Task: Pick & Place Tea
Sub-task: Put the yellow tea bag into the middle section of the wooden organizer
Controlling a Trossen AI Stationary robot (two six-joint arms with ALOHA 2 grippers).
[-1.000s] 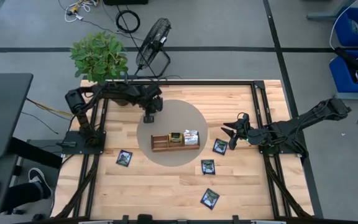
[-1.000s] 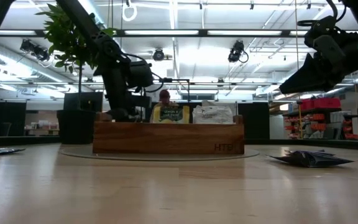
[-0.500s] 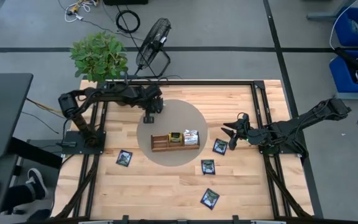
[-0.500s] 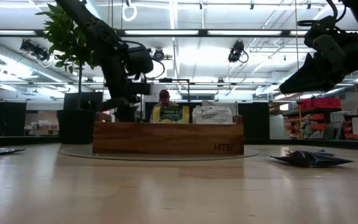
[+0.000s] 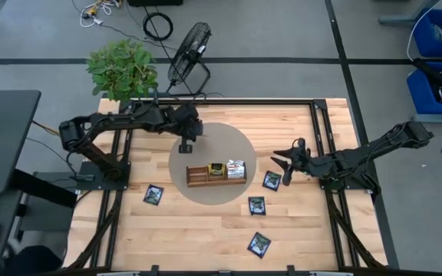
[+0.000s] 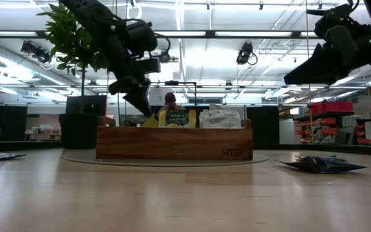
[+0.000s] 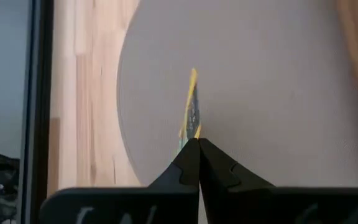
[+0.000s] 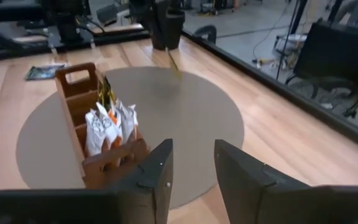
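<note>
My left gripper [image 5: 186, 144] hangs over the far-left part of the round grey mat [image 5: 236, 142], shut on a yellow tea sachet [image 7: 192, 102]. The sachet also shows in the right wrist view [image 8: 174, 64] and in the low view [image 6: 151, 120] behind the tray. The brown wooden tray [image 5: 198, 176] stands on the mat with several sachets [image 5: 235, 169] upright in its right compartments. Three black sachets with green labels lie flat on the table [image 5: 272, 180] [image 5: 256, 205] [image 5: 259, 244], and another lies to the left [image 5: 153, 195]. My right gripper [image 5: 281, 163] hovers open to the right of the tray, above the table. My left gripper pinches the yellow sachet by its upper edge [image 7: 194, 132] between its two fingertips [image 7: 188, 158], coming from above and pointing down. The sachet hangs below the fingers, seen edge-on, and in the right wrist view it looks clear of the mat.
A potted plant [image 5: 121, 69] stands at the table's far-left corner, with a fan [image 5: 190, 46] on the floor beyond. Black rails [image 5: 317, 138] run along the table's sides. Bare wood lies in front of the tray and at the near-left.
My left gripper has risen from the mat beside the tray's far side, staying shut, and has lifted the yellow sachet with it. Its arm has swung outward toward the table's left. My right gripper has risen a little.
</note>
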